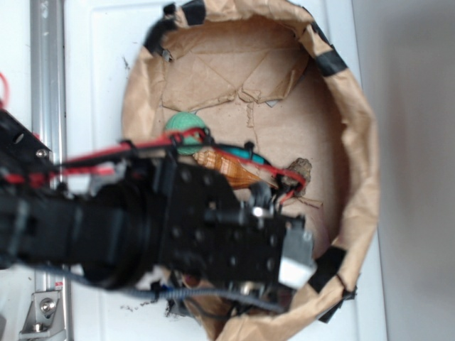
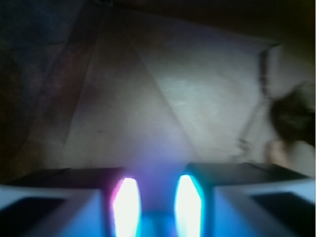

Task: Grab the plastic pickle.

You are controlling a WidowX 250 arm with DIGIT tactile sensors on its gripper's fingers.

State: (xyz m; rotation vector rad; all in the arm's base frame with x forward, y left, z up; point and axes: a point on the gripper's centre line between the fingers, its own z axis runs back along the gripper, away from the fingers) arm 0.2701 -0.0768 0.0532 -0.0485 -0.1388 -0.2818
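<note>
2 views: an exterior one from above and a blurred wrist one looking out past the jaws.
Setting: a brown paper bowl [image 1: 364, 142] with a raised, crumpled rim, patched with black tape [image 1: 330, 61], sits on a white desk [image 1: 96, 57] beside a metal rail [image 1: 46, 71].
Task's thing: the plastic pickle [image 1: 183, 125] is taken to be the green rounded thing at the left of the bowl floor, partly hidden by the arm [image 1: 178, 227]. The blur leaves this identification uncertain.
Neighbours: an orange-brown thing [image 1: 226, 168] lies just beside the green one, and a brown lump [image 1: 301, 169] lies further right.
Jaws: in the wrist view the gripper [image 2: 157, 200] shows 2 bright pads [image 2: 127, 205] standing apart with a narrow gap and a blue-lit rounded thing between them at the bottom edge.
Aim: the wrist view faces bare paper floor with a dark blur at the right edge and the blue-lit thing at the bottom. The pickle is not clearly in it, so the jaws seem to point away from the target.
Risk 1: closing here might catch the wrong thing, because the target may lie off to the side.
Risk 2: the red cables [image 1: 92, 160] and the arm cross over the pickle, so a sideways sweep could knock it or the orange-brown thing.
Risk 3: the narrow gap may not admit the pickle.
Edges: the rim stands close to the wrist on the near and right sides.
Open room: bare floor lies toward the far wall.
</note>
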